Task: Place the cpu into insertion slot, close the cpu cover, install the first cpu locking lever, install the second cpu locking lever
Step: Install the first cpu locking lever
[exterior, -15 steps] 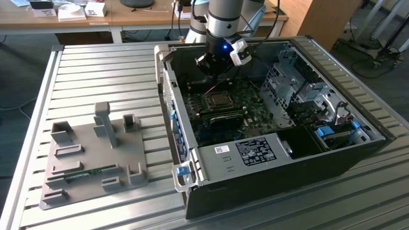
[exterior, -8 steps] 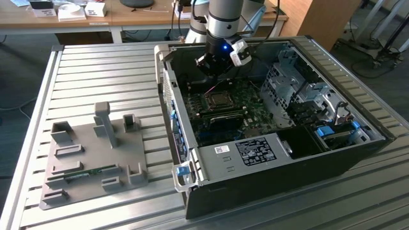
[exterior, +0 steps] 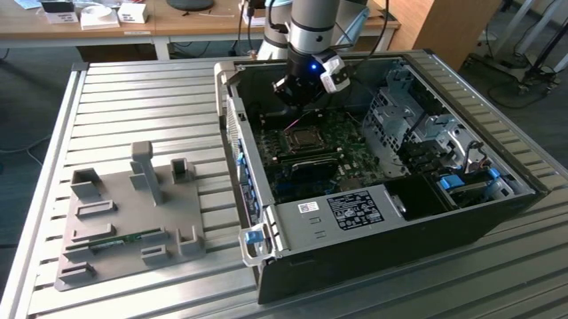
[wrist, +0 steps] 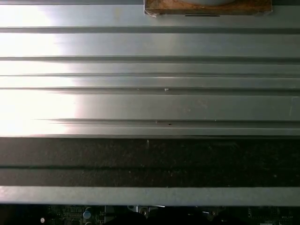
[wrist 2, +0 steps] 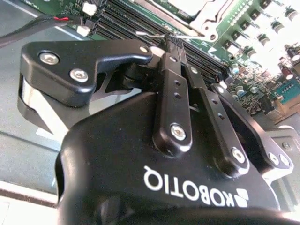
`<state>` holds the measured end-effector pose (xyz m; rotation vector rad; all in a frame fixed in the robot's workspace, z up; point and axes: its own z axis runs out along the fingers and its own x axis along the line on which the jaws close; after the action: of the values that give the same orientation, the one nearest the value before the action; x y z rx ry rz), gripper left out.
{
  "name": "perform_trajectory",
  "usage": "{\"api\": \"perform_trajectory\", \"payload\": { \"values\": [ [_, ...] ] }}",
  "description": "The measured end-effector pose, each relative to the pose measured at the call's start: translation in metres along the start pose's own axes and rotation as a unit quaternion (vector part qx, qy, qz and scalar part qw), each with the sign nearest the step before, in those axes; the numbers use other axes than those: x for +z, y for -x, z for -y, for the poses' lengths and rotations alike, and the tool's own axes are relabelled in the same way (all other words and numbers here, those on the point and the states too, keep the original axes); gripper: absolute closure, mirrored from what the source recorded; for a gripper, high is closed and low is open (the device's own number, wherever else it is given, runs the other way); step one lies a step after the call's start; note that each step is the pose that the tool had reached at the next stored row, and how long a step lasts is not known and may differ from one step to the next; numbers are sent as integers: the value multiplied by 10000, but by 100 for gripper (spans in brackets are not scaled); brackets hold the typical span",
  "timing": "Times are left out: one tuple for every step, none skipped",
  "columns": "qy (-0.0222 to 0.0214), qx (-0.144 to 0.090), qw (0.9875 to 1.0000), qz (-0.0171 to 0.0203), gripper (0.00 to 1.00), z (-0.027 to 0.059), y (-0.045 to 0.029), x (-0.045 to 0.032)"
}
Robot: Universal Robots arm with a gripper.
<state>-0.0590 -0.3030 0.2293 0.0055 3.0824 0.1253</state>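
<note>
The claw hangs inside the open computer case, which lies on its side on the slatted metal tabletop, and it is low over the green circuit board. In the second wrist view the claw has its two black fingers drawn together with no gap showing between them. Their tips meet a thin silver wire lever that runs along the edge of the socket, but I cannot tell whether the wire is pinched or only touched. Just beyond the tips the cpu shows as a pale metal face lying in the insertion slot, with the silver cpu cover framing it and lying flat. Long black memory slots run close beside the socket on the claw's side, and a red and black cable crosses near two white connectors. In the exterior view a thin pink wire hangs between claw and socket. The case wall stands close on the exterior view's left, and a grey drive cage crowds the exterior view's right. A labelled metal box sits at the near end of the case. Well apart on the tabletop is a grey fixture plate with a green memory stick laid in it. The first wrist view looks along the tabletop's ribs and the case's dark wall.
</note>
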Motion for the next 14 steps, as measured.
{"api": "perform_trajectory", "payload": {
  "values": [
    [0, 0, 10000, 0, 89, 1, 1, 6],
    [0, -1, 10000, 0, 89, 2, 4, 13],
    [0, -1, 10000, 0, 89, 2, 6, 20],
    [1, -1, 10000, 0, 89, 2, 7, 23],
    [-1, 0, 10000, -1, 89, 2, 6, 24],
    [-1, 0, 10000, -1, 89, 2, 6, 24],
    [0, 0, 10000, -1, 89, 2, 6, 25],
    [1, 0, 10000, 0, 89, 2, 6, 25],
    [1, 0, 10000, 0, 89, 2, 6, 26],
    [2, 0, 10000, -1, 89, 2, 6, 26],
    [8, 0, 10000, 0, 89, 2, 6, 26],
    [10, 0, 10000, 0, 89, 2, 7, 26],
    [11, 1, 10000, 0, 89, 1, 7, 26],
    [11, 0, 10000, 0, 89, 2, 7, 26]
  ]
}}
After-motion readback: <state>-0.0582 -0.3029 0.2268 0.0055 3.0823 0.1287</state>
